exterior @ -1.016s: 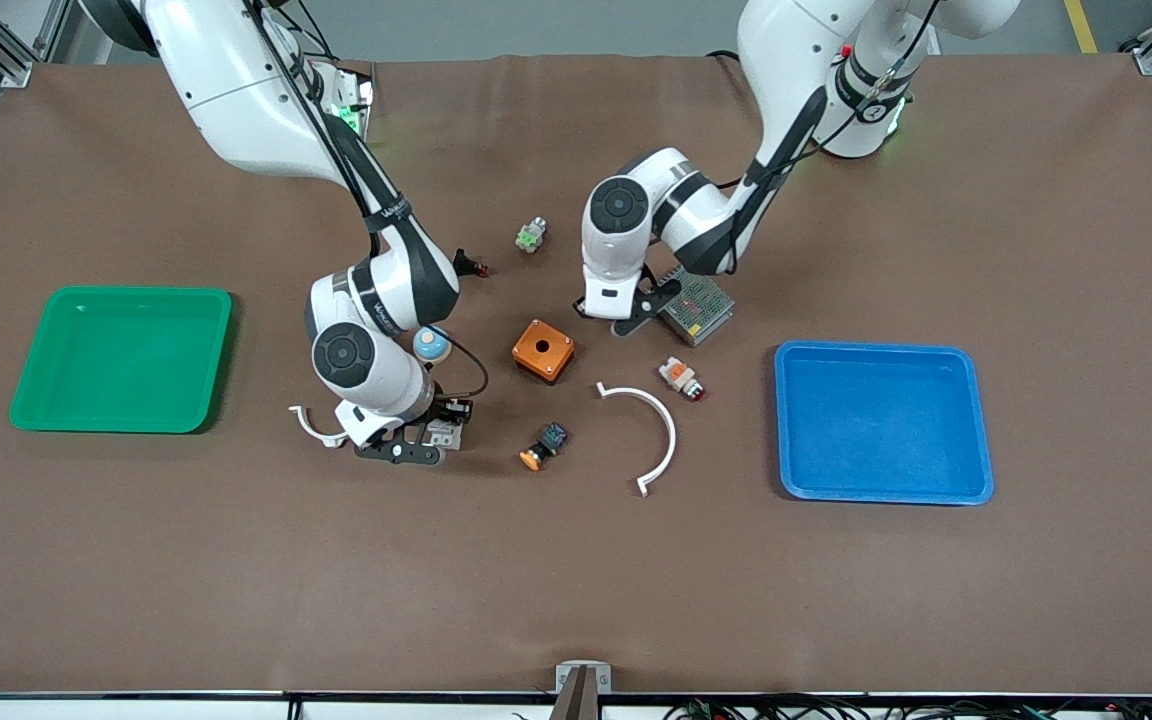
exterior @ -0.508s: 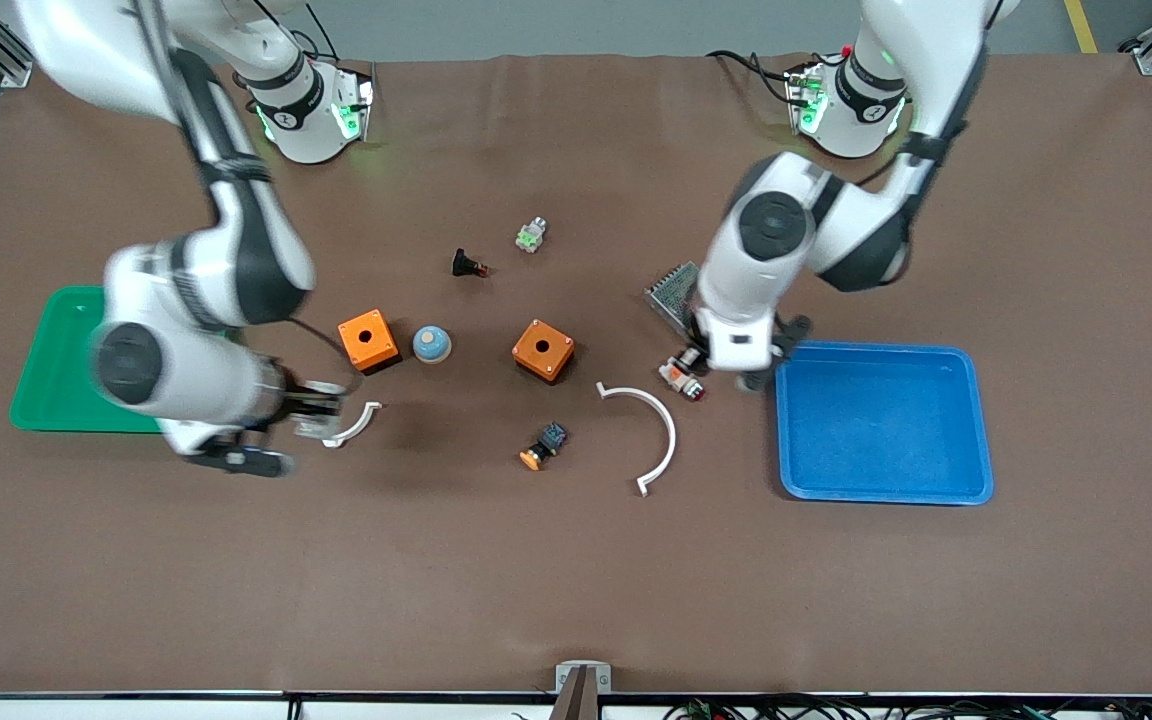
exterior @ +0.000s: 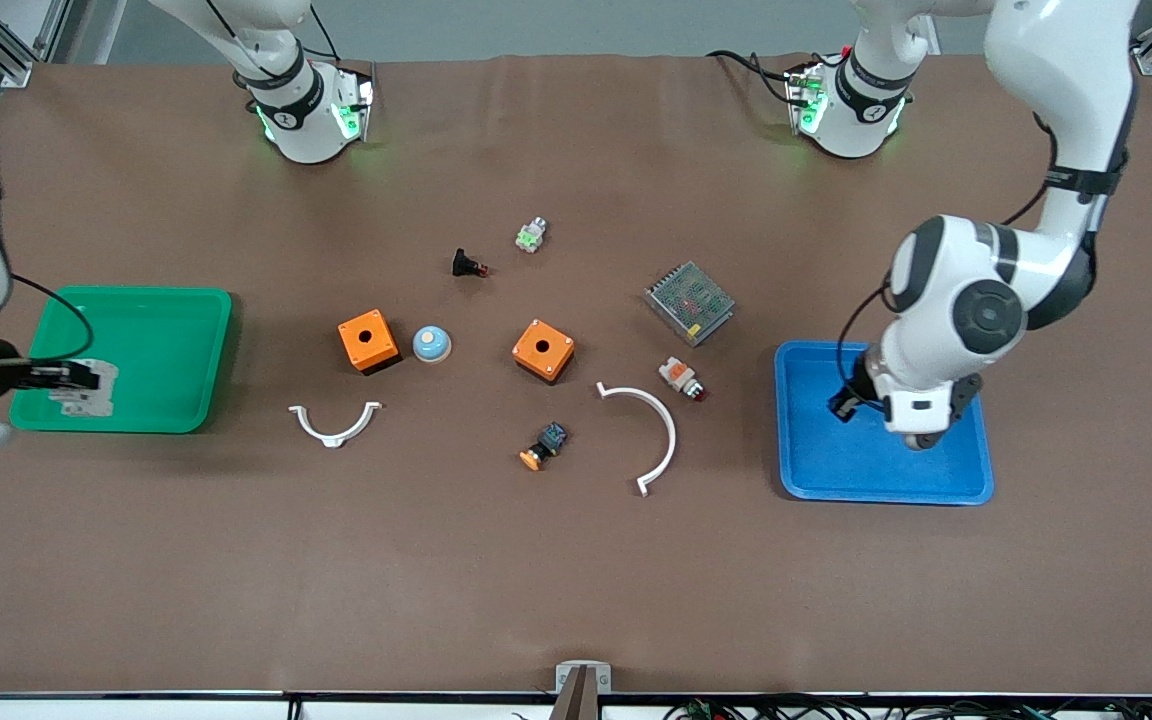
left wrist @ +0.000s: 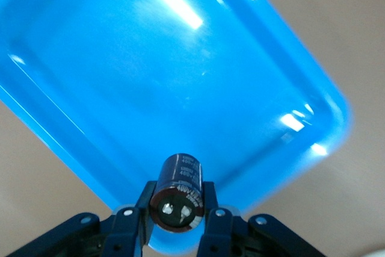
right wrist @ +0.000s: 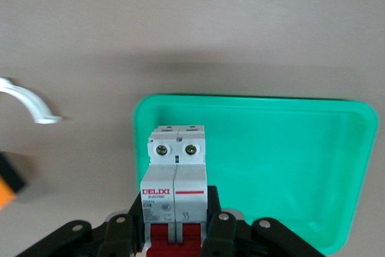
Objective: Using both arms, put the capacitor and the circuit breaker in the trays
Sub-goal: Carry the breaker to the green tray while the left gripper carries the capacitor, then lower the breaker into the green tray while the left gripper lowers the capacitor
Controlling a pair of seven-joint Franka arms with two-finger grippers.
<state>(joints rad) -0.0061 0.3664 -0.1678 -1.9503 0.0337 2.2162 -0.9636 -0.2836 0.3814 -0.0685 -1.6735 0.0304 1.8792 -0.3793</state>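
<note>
Both arms have swung out from mid-table, now over trays.
Left gripper clamps capacitor over blue tray; right gripper clamps circuit breaker over green tray; release next.

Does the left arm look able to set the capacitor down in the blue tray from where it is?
Probably yes. The left claw holds the capacitor over the blue tray, and nothing shows in the tray beneath it.

Capacitor over tray, breaker over another
</note>
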